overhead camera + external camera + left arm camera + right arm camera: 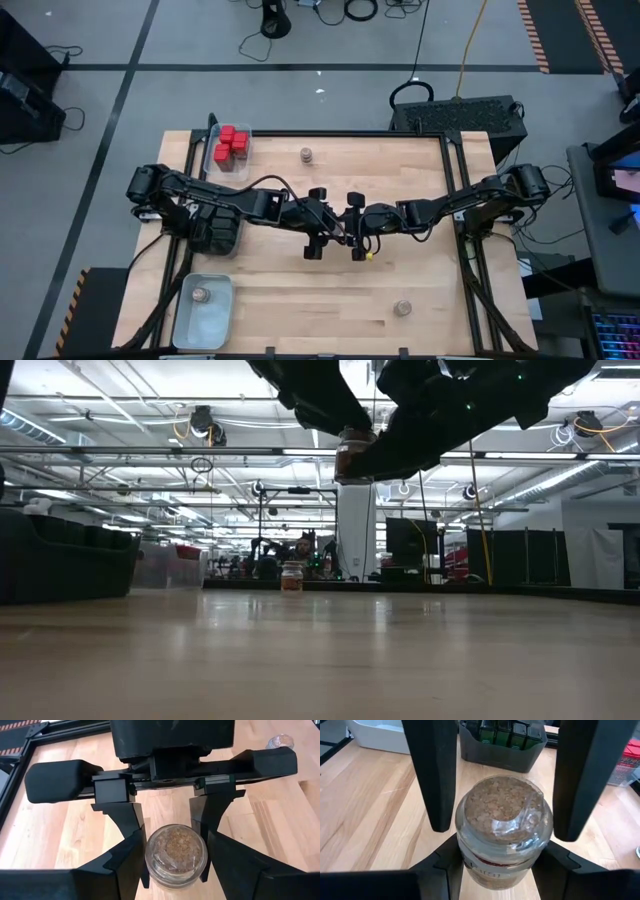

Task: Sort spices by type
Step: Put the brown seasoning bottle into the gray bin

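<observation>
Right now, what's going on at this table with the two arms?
The arms meet mid-table, passing a cork-lidded spice jar. The right gripper holds it by its body, and the left gripper has its fingers on either side of it. Red tins sit in a tray; three more jars stand elsewhere.

A robotics lab or workshop hall is showing here: a wooden table (400,190) is sitting on a grey floor marked with dark tape lines, cables (350,10) are trailing at twelve o'clock, and ceiling ducts and strip lights (120,470) are running overhead.
</observation>
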You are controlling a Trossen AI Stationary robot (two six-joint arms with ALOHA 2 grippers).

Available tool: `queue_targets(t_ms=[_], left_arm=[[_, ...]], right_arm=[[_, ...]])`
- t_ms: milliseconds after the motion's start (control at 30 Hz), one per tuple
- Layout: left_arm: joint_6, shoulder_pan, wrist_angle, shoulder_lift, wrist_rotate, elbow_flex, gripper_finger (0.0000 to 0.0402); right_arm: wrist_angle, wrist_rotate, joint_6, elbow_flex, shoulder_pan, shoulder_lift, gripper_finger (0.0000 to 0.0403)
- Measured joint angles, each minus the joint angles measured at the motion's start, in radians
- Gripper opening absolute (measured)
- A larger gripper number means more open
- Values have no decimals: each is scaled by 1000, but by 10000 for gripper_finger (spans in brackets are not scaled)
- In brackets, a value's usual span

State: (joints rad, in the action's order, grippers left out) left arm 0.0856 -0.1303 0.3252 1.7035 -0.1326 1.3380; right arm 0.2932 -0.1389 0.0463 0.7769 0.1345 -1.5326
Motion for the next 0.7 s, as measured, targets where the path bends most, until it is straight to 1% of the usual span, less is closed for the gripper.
queue_targets(t_ms=[567, 700], left_arm=[[0, 1, 26, 0, 14, 0, 220], [0, 1, 26, 0, 15, 0, 207]], right_arm=[[17, 1, 0, 0, 0, 0, 164], [17, 1, 0, 0, 0, 0, 164]])
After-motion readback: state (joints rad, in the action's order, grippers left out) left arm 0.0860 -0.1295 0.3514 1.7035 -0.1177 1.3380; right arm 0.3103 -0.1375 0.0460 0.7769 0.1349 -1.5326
